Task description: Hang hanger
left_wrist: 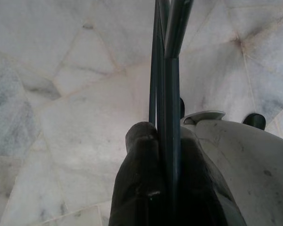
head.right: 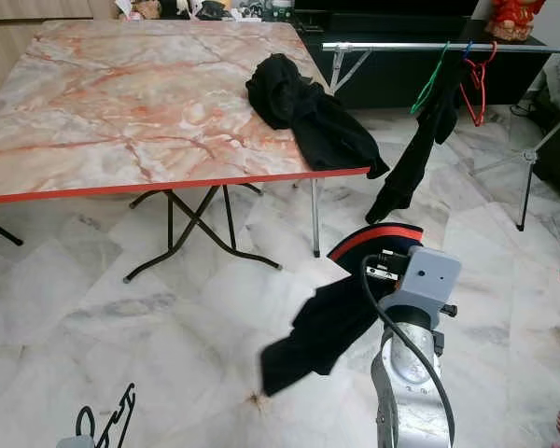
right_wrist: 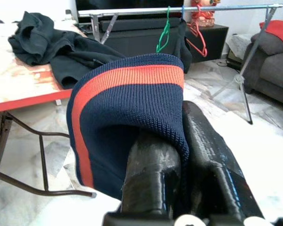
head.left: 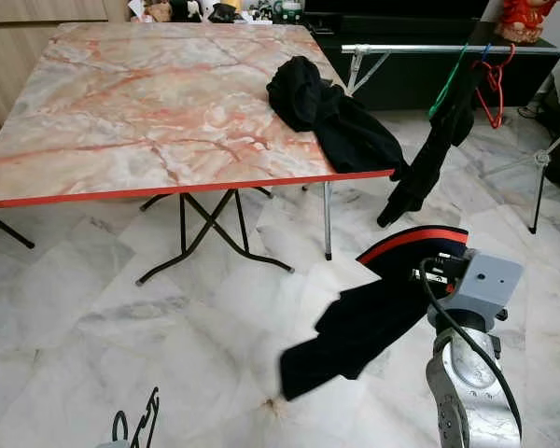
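Right pincer (right_wrist: 179,155) is pinching the ribbed navy-and-red hem of a dark garment (head.left: 373,322) — the rest is dangling over the floor (head.left: 121,345) beside the table (head.left: 149,112). Left pincer (left_wrist: 162,155) is pressed together on a thin hanger (left_wrist: 166,70) — head views are catching just its black wire (head.left: 140,425) low at the robot's left.

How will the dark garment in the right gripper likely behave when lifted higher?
Probably floppy: the garment hangs limp from the right gripper, trailing toward the floor. Likely light, since one pinch holds it. The ribbed cuff probably grips well.
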Motion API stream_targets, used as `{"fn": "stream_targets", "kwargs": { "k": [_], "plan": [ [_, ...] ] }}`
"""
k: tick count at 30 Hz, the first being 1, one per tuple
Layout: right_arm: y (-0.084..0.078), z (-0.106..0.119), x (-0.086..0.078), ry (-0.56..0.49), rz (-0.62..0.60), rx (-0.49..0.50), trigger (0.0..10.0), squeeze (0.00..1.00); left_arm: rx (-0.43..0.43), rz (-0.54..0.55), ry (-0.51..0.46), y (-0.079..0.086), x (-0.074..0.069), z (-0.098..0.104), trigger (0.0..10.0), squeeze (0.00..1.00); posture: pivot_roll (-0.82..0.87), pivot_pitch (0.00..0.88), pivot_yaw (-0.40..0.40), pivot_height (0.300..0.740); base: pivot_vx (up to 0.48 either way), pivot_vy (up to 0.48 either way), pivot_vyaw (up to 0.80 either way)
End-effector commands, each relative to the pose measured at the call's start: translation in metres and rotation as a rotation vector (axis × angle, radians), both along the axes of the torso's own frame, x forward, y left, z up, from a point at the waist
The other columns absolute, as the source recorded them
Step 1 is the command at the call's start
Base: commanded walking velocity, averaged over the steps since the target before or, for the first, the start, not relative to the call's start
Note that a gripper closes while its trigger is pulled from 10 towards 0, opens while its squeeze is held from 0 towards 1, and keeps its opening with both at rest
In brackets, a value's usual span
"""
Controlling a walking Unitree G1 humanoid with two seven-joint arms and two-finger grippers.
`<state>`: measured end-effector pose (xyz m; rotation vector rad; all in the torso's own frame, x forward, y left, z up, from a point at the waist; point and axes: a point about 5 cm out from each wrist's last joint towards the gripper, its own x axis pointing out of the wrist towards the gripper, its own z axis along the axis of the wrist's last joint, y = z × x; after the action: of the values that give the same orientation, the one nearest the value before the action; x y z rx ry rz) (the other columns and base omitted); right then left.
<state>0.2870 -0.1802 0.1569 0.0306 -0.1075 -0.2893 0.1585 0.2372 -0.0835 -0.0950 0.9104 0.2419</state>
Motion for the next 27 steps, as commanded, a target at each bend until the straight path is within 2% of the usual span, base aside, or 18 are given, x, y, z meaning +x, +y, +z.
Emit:
{"fn": "stream_targets", "kwargs": {
  "k": [1, 5, 15, 19, 22, 24, 25, 27],
  "plan": [
    [0.000, 0.009, 0.001, -0.049, 0.008, -0.023, 10.0, 0.00, -0.001, -0.011, 0.036, -0.002, -0.010, -0.005, 10.0, 0.00, 0.02, 0.168, -0.084, 0.740, 0.345, 0.000, 0.80],
    [0.001, 0.011, 0.000, -0.059, 0.016, -0.021, 10.0, 0.00, -0.005, -0.015, 0.040, -0.003, -0.011, -0.005, 10.0, 0.00, 0.01, 0.172, -0.083, 0.740, 0.355, 0.000, 0.75],
    [0.004, 0.012, 0.002, -0.080, 0.053, -0.013, 10.0, 0.00, -0.004, -0.029, 0.047, -0.003, -0.012, -0.006, 10.0, 0.00, 0.01, 0.164, -0.074, 0.740, 0.436, 0.000, 0.00],
    [0.012, 0.020, 0.003, -0.114, 0.096, -0.072, 10.0, 0.00, -0.005, -0.033, 0.046, -0.003, -0.012, -0.006, 10.0, 0.00, 0.01, 0.154, -0.071, 0.740, 0.460, 0.000, 0.80],
    [0.017, 0.030, 0.006, -0.154, 0.134, -0.061, 10.0, 0.00, -0.006, -0.038, 0.046, -0.003, -0.012, -0.006, 10.0, 0.00, 0.02, 0.152, -0.068, 0.740, 0.459, 0.000, 0.65],
    [0.021, 0.045, 0.012, -0.193, 0.169, -0.059, 10.0, 0.00, -0.007, -0.037, 0.044, -0.003, -0.012, -0.006, 10.0, 0.00, 0.01, 0.154, -0.066, 0.740, 0.461, 0.000, 0.00],
    [0.021, 0.045, 0.012, -0.193, 0.169, -0.059, 10.0, 0.00, -0.007, -0.037, 0.044, -0.003, -0.012, -0.006, 10.0, 0.00, 0.01, 0.154, -0.066, 0.740, 0.461, 0.000, 0.00],
    [0.027, 0.065, 0.024, -0.244, 0.250, -0.065, 10.0, 0.00, -0.008, -0.036, 0.045, -0.003, -0.011, -0.005, 10.0, 0.00, 0.00, 0.157, -0.059, 0.740, 0.480, 0.000, 0.00]
  ]
}}
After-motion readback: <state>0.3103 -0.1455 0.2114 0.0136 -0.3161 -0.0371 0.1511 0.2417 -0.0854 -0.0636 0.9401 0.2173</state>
